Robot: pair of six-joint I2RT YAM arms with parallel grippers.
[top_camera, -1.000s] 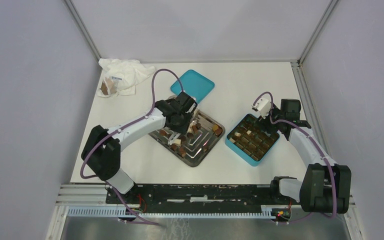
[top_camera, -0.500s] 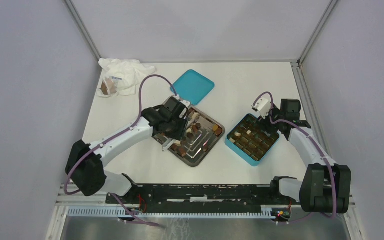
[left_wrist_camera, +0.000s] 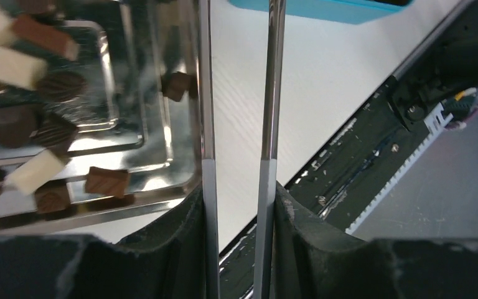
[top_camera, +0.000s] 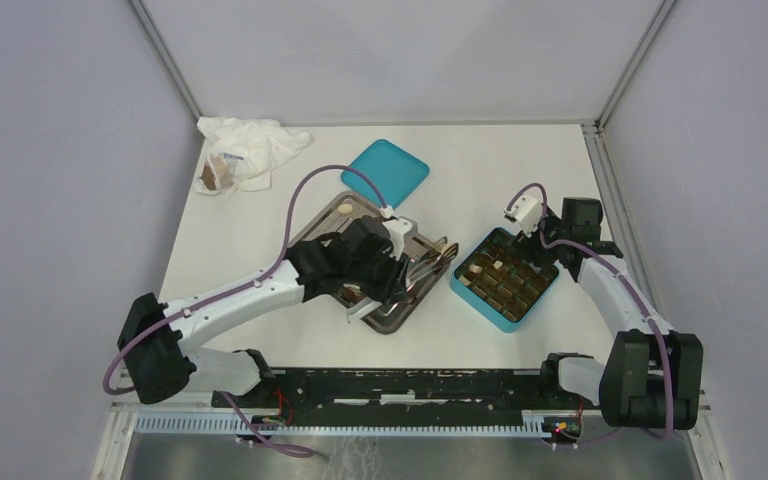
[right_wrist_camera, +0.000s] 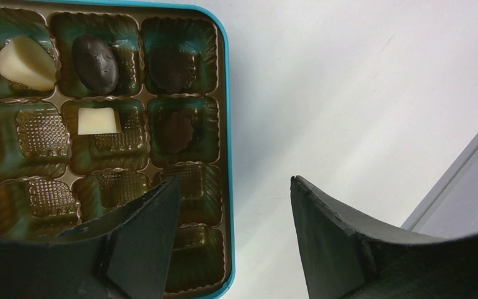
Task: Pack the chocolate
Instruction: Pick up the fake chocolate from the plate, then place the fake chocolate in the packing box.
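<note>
My left gripper (top_camera: 405,262) is shut on a pair of long steel tongs (top_camera: 432,260), whose two blades (left_wrist_camera: 271,93) run out past the top of the left wrist view (left_wrist_camera: 236,193). The blades stand slightly apart and their tips are out of view. They reach over the right edge of the steel tray (top_camera: 332,214) toward the teal box (top_camera: 505,282). Chocolate pieces (left_wrist_camera: 43,38), dark, light brown and cream-white, lie in the tray (left_wrist_camera: 162,75). My right gripper (top_camera: 550,232) is open and empty over the box's far right rim (right_wrist_camera: 226,124). Some cells hold chocolates (right_wrist_camera: 96,59).
The teal lid (top_camera: 385,172) lies behind the tray. A white wrinkly plastic bag (top_camera: 250,148) with a brown lump sits at the far left corner. The black rail (left_wrist_camera: 373,124) runs along the table's near edge.
My left arm has turned and moved a little to the right over the tray, so the tongs now point at the teal box. The right arm has not moved.
</note>
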